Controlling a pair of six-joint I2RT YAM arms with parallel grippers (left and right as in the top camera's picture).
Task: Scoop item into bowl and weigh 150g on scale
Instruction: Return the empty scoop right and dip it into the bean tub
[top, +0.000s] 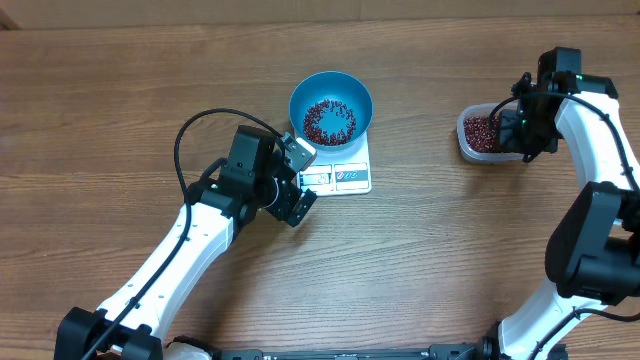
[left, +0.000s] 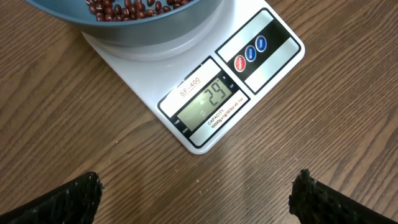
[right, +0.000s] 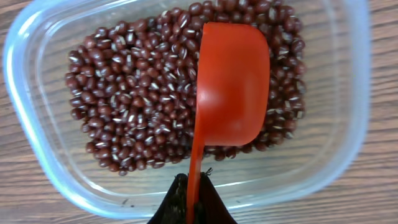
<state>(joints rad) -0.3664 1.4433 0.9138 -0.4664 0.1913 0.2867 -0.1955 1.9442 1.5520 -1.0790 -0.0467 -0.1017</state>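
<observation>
The blue bowl (top: 331, 107) stands on the white scale (top: 352, 177) and holds a thin layer of red-brown beans (top: 329, 120). The left wrist view shows the scale (left: 261, 81) with 29 on its display, and the bowl (left: 155, 31) above it. My left gripper (top: 303, 180) hovers at the scale's near left corner, open and empty (left: 196, 202). My right gripper (top: 522, 125) is shut on the handle of an orange-red scoop (right: 233, 87). The scoop's cup rests on the beans (right: 137, 93) inside the clear tub (right: 37, 143).
The clear tub (top: 478, 135) sits at the far right of the wooden table (top: 120, 100). The left arm stretches from the bottom left toward the scale. The right arm curves along the right edge.
</observation>
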